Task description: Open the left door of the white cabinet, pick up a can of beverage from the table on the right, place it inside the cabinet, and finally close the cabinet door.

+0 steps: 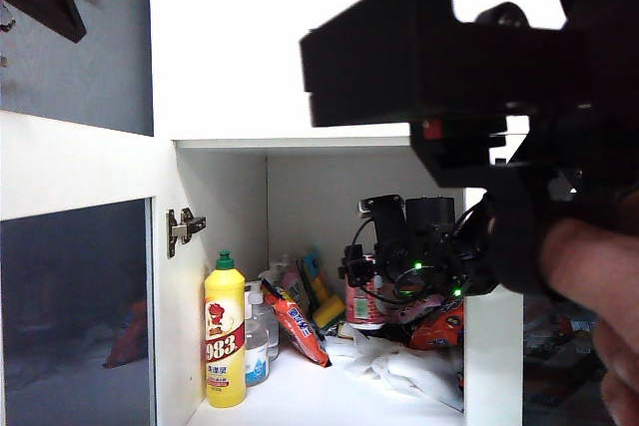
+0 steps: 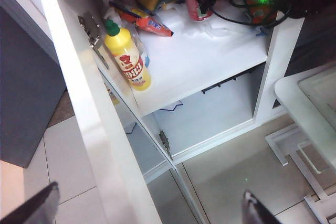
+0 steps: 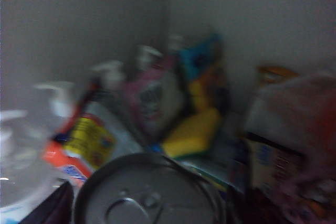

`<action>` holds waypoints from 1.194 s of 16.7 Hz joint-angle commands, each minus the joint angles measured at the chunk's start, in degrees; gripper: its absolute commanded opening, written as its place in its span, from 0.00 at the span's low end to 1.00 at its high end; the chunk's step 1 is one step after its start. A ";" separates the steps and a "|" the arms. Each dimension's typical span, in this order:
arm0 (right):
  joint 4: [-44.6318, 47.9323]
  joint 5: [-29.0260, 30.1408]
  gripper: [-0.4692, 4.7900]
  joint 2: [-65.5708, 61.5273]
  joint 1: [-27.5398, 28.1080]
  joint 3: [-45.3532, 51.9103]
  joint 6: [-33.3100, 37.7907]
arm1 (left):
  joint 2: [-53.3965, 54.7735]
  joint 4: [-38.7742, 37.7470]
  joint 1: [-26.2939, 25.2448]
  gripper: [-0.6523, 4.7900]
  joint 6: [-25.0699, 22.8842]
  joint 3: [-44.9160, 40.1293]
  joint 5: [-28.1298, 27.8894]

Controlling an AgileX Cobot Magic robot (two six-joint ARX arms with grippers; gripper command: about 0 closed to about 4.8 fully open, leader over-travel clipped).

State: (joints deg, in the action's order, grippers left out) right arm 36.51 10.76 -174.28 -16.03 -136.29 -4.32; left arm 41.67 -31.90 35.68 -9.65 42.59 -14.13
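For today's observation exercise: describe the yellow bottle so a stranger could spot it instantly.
Find the white cabinet with its left door swung open. On the shelf inside, at the front left corner by the hinge, stands the yellow bottle. Its green cap and red label set it apart from the clear bottles beside it.

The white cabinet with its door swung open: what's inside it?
A yellow bottle, snack packets, white cloth and the right gripper holding the red can. The arm hides whatever lies behind.

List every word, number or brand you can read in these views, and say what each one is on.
"983": red label of the yellow bottle, on the cabinet shelf.
Snack packet: white lettering, too small to read.
Can between the right claw's fingers: its top and red side show, no readable text.
Other packets in the right wrist view: blurred, unreadable.
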 commanded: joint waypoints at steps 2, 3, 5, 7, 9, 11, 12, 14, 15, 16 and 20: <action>4.04 0.50 0.41 0.52 0.70 -0.50 0.68 | -0.02 1.09 -0.04 0.99 -0.46 0.04 -0.20; 4.02 0.52 0.49 0.52 0.70 -0.48 0.70 | -0.04 1.11 -0.04 0.99 -0.46 0.04 -0.20; 4.00 0.50 0.90 0.52 0.70 -0.48 0.87 | -0.02 1.14 -0.04 0.99 -0.46 0.04 -0.20; 3.98 -0.37 0.90 0.52 0.70 -0.48 1.20 | -0.02 1.18 -0.04 0.99 -0.46 0.04 -0.20; 3.63 -0.37 0.90 0.55 0.70 -0.48 1.33 | -0.04 1.31 -0.07 0.99 -0.46 0.04 -0.20; 1.66 1.73 0.90 0.92 0.70 -0.48 4.02 | -0.04 1.40 -0.07 0.99 -0.48 0.04 -0.22; -0.81 3.65 0.90 1.42 0.70 -0.48 6.47 | -0.04 1.66 -0.09 0.99 -0.50 0.04 -0.22; -5.86 7.48 0.90 2.56 0.72 -0.48 7.78 | -0.07 1.79 -0.09 0.99 -0.90 0.04 -0.20; -10.21 8.79 0.90 3.45 0.72 -0.48 8.55 | -0.07 2.03 -0.11 0.99 -0.90 0.04 -0.20; -15.52 10.82 0.90 4.63 0.74 -0.48 8.98 | -0.07 2.32 -0.13 0.99 -0.90 0.04 -0.20; -30.40 18.58 0.90 8.15 0.76 -0.46 9.51 | -0.09 2.62 -0.42 0.99 -0.90 0.04 -0.13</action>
State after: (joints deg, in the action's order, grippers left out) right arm 9.30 27.66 -167.37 -16.08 -136.46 4.93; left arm 41.67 -30.55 35.24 -10.52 42.59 -14.15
